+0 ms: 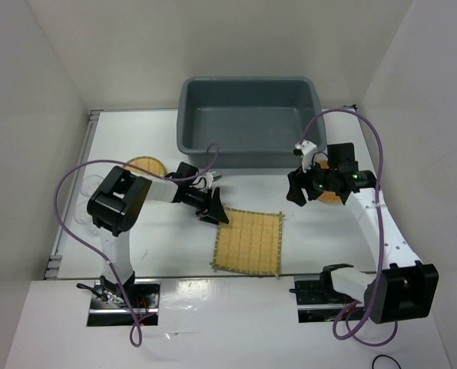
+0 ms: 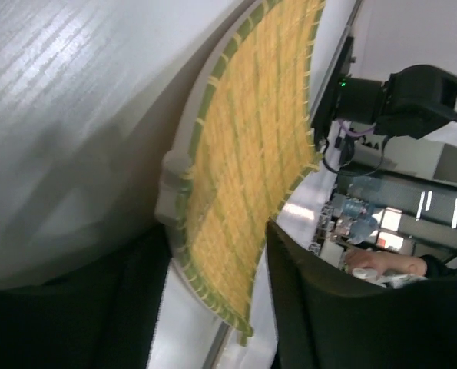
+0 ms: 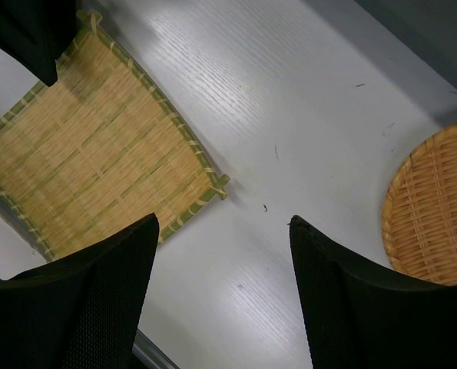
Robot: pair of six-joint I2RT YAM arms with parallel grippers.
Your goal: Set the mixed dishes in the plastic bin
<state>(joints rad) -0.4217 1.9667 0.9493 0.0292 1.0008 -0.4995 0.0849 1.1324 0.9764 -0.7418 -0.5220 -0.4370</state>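
Observation:
The square yellow woven mat (image 1: 249,242) lies flat on the white table at front centre. My left gripper (image 1: 213,206) is open at its far left corner; in the left wrist view the mat (image 2: 251,146) lies between the two spread fingers of that gripper (image 2: 216,231). My right gripper (image 1: 301,188) is open and empty above bare table, between the square mat (image 3: 97,146) and the orange round mat (image 3: 435,215), which the arm partly hides from above (image 1: 329,197). The yellow round mat (image 1: 145,167) lies at the left. The dark grey plastic bin (image 1: 247,146) stands empty at the back. Faint clear cups (image 1: 81,192) sit far left.
White walls close in the table on the left, back and right. A purple cable loops from each arm. The left arm's dark finger (image 3: 28,31) shows at the top left of the right wrist view.

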